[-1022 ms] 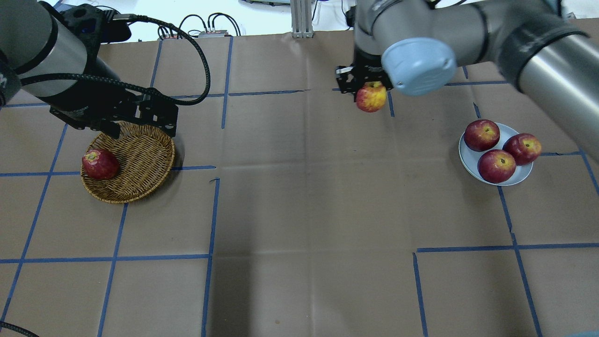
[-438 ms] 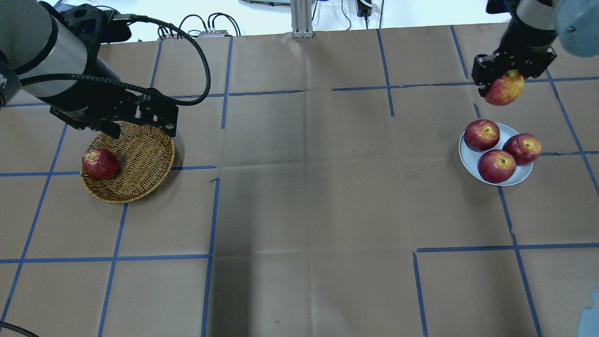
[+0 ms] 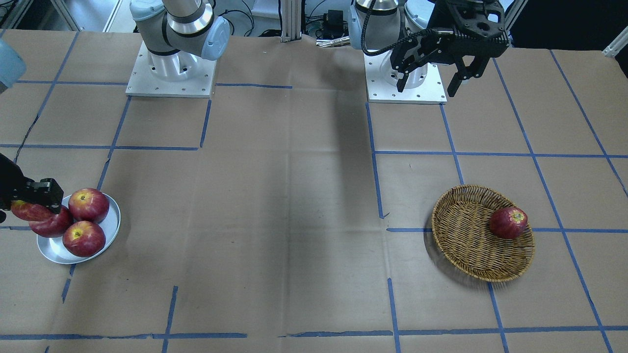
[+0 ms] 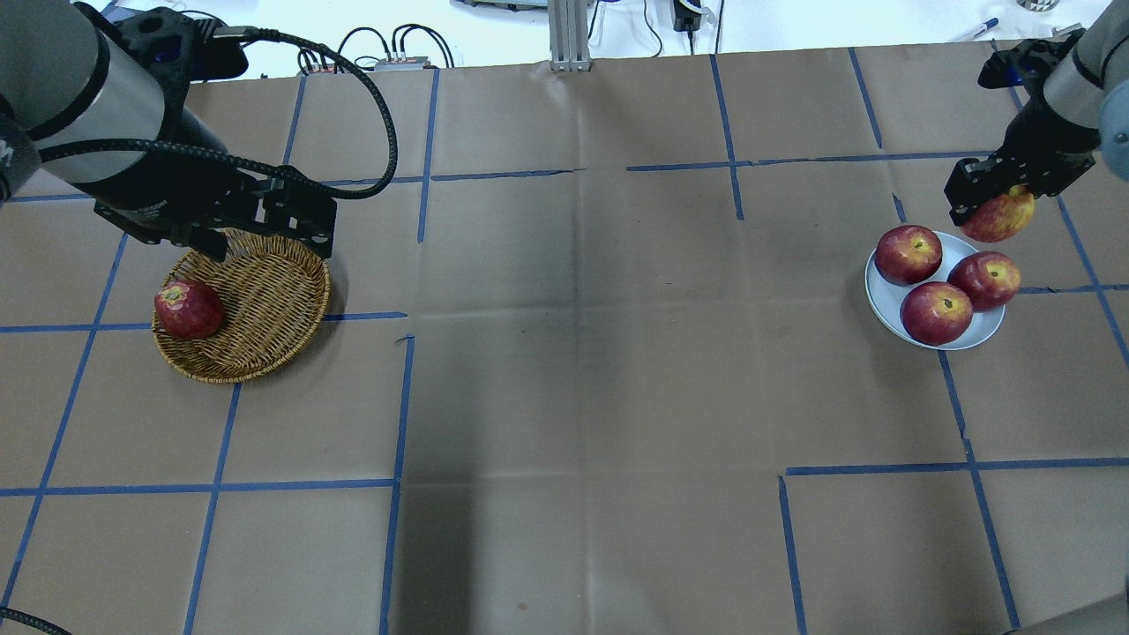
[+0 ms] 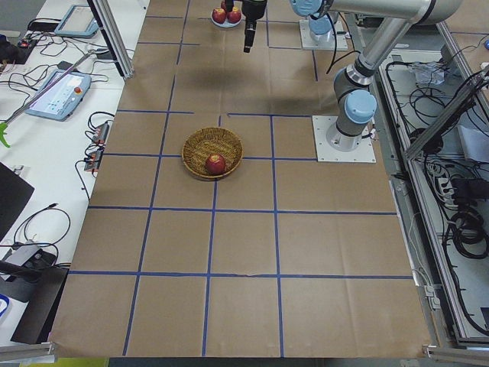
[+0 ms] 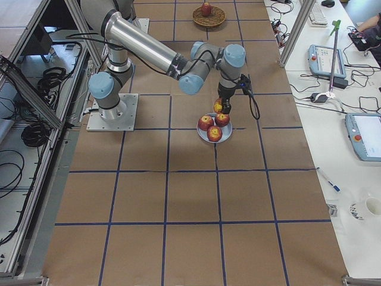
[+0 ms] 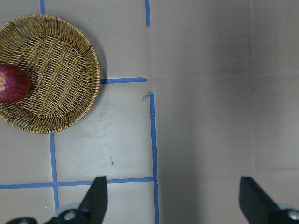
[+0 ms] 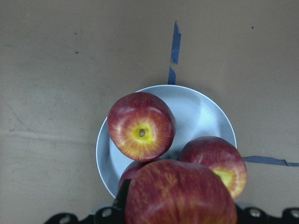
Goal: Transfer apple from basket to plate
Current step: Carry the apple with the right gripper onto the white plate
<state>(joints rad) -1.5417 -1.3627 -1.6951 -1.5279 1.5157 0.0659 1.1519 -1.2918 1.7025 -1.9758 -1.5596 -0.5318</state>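
Apple (image 4: 999, 218) streaky pink-red w/ yellow; basket (image 4: 265, 300) tan; plate (image 8: 205, 114) silver-grey

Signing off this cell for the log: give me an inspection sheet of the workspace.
Surface: brown paper table with blue tape grid, no spills seen.
Job's things: apple held near the plate, not yet on it; three red apples on the plate; basket holds one dark apple.
Clutter: nothing seen.
Grippers: right gripper shut on the apple; left gripper open, empty, raised near the basket.
Cables: black cable looped off the left arm.
Surroundings: teach pendants beside the table.
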